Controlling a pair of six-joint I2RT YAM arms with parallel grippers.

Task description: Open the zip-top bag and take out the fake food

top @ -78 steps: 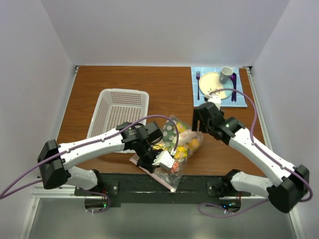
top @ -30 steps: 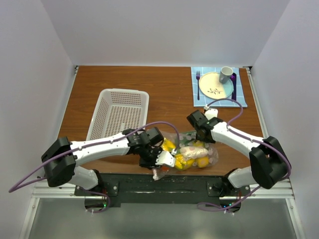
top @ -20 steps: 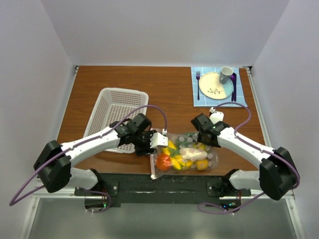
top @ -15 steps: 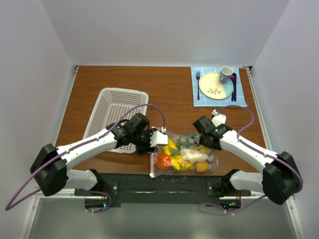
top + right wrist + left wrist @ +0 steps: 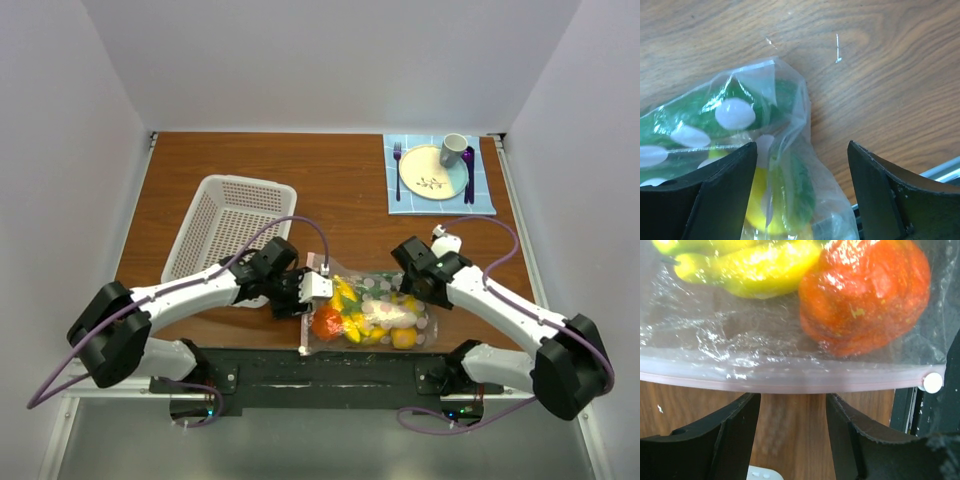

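The zip-top bag (image 5: 370, 312) lies flat near the table's front edge, with the fake food inside it: an orange-red fruit (image 5: 327, 323), yellow bananas (image 5: 347, 296) and a lemon (image 5: 403, 338). In the left wrist view its pinkish zip strip (image 5: 790, 385) runs straight across, with a white slider (image 5: 931, 382) at the right end. My left gripper (image 5: 792, 412) is open just short of that strip, with bare wood between its fingers (image 5: 715, 440). My right gripper (image 5: 801, 150) is open at the bag's other end. A crumpled bag corner (image 5: 790, 125) lies loose between its jaws.
A white perforated basket (image 5: 235, 225) stands behind the left arm. At the back right, a blue mat (image 5: 480, 200) carries a yellow plate (image 5: 432, 172), a fork (image 5: 397, 155) and a cup (image 5: 454, 150). The black base rail (image 5: 330, 365) runs right in front of the bag.
The bag has settled flat on the table. My left gripper has let go of it and drawn back to its zip end. My right gripper has closed slightly at the other end.
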